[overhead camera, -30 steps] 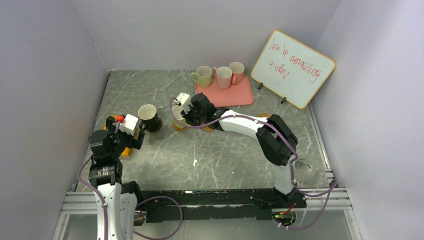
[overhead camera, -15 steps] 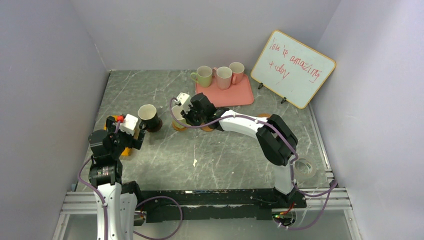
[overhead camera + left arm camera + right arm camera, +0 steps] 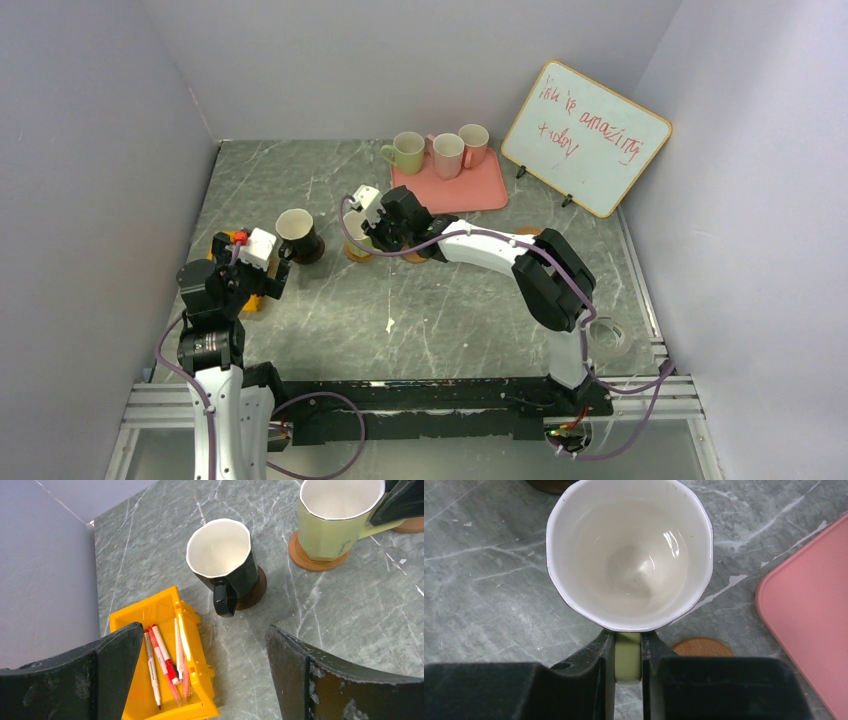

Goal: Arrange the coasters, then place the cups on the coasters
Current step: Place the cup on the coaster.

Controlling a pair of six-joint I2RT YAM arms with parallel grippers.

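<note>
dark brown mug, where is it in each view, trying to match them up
top external: dark brown mug left of centre on the table.
left wrist: dark brown mug upper middle, handle toward the camera.
right wrist: not clearly in it; only a dark sliver at the top edge.
shared landmark: pale green mug, upper right in left wrist, filling right wrist, its handle between the jaws of the right gripper.

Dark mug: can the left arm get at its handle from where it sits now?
Probably yes. The dark mug turns its handle toward the open left fingers, with bare table between. The yellow bin sits close beside that path and might be brushed.
</note>
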